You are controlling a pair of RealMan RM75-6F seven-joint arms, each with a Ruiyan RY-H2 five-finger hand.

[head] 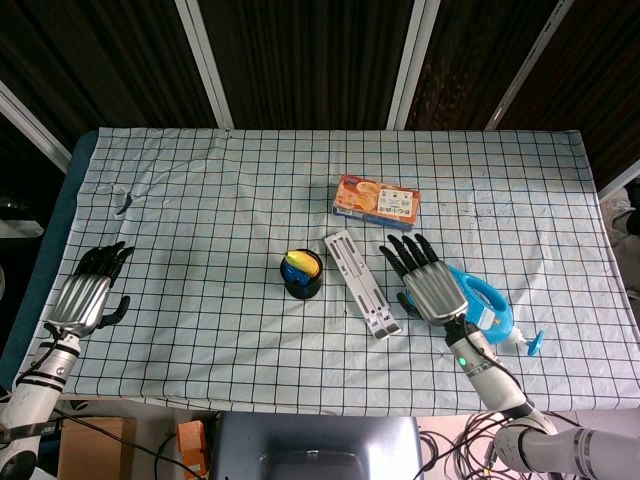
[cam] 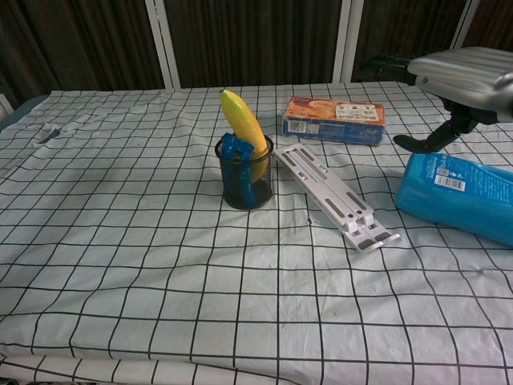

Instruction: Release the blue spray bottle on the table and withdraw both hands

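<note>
The blue spray bottle (head: 488, 307) lies on its side on the checked cloth at the right, its blue body (cam: 457, 195) large in the chest view. My right hand (head: 428, 278) hovers just left of and above it with fingers spread flat, holding nothing; the chest view shows its silver back (cam: 469, 72) above the bottle. My left hand (head: 88, 291) rests open at the table's left edge, far from the bottle.
A black cup (head: 301, 276) with a banana (cam: 244, 122) stands mid-table. A white folding stand (head: 362, 283) lies between cup and right hand. An orange snack box (head: 377, 199) sits behind them. The table's front edge (head: 300, 405) is near.
</note>
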